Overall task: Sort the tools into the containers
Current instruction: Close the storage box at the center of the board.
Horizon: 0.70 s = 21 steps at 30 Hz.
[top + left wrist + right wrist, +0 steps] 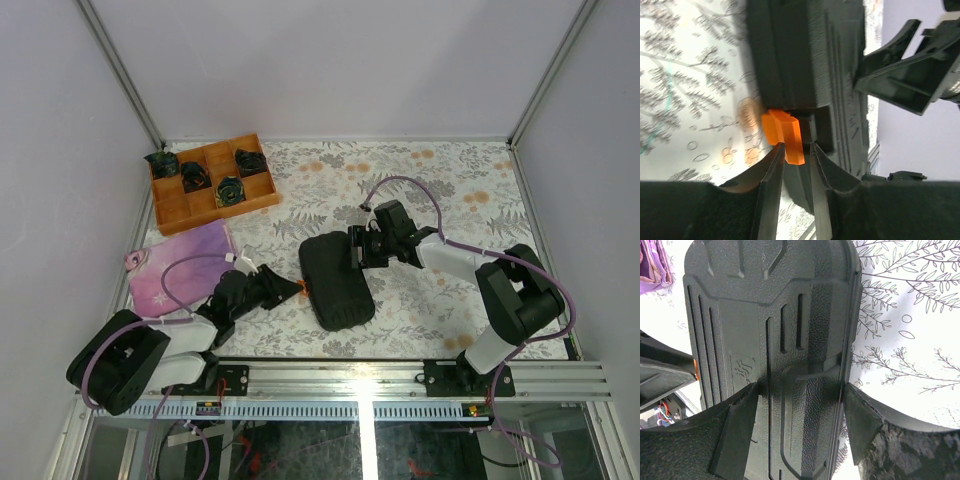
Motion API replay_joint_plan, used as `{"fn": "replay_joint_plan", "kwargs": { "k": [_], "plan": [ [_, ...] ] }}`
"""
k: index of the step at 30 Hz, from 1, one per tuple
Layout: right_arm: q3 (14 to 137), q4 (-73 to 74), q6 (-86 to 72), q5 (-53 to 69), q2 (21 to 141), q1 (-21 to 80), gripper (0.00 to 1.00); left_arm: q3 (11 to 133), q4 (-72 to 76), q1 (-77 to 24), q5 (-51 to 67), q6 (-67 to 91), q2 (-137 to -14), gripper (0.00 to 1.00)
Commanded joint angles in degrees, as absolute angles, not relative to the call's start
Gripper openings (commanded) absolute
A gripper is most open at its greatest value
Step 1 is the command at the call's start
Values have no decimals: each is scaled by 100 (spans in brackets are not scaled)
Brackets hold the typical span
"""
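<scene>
The container, a black hard-shell tool case [335,280], lies closed in the middle of the table. Its small orange tab [301,288] sticks out on its left side. My left gripper [290,289] reaches it from the left. In the left wrist view the tab's [785,134] tip sits between the narrowly open jaws of my left gripper [796,146], touching one finger with a gap to the other. My right gripper [362,246] is at the case's far right edge. In the right wrist view my right gripper [800,390] is shut wide across the textured shell [765,300]. No tools are in view.
An orange-brown wooden divided tray [175,208] with dark items in its cells stands at the back left. A purple pouch [180,265] lies between the tray and my left arm. The cage's metal rail runs along the near edge.
</scene>
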<state>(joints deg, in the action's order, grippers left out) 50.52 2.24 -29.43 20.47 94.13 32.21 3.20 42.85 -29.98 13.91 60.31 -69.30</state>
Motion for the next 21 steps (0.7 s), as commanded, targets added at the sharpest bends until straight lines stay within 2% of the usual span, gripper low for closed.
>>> {"fn": "replay_joint_plan", "kwargs": {
  "k": [1,10,16,21],
  "plan": [
    [4807,1074,-2577,1512,9861,3280,43,584,4738,-3028,1286,5899,-6889,25],
    [4836,1108,-2564,1512,9829,3278,42,690,4964,-3012,1434,5889,-7428,25],
    [4838,1101,-2569,1520,9844,3279,42,712,4782,-3017,1431,5830,-7439,29],
    [4851,1099,-2571,1529,9859,3282,42,738,4678,-3015,1396,5793,-7427,28]
  ]
}}
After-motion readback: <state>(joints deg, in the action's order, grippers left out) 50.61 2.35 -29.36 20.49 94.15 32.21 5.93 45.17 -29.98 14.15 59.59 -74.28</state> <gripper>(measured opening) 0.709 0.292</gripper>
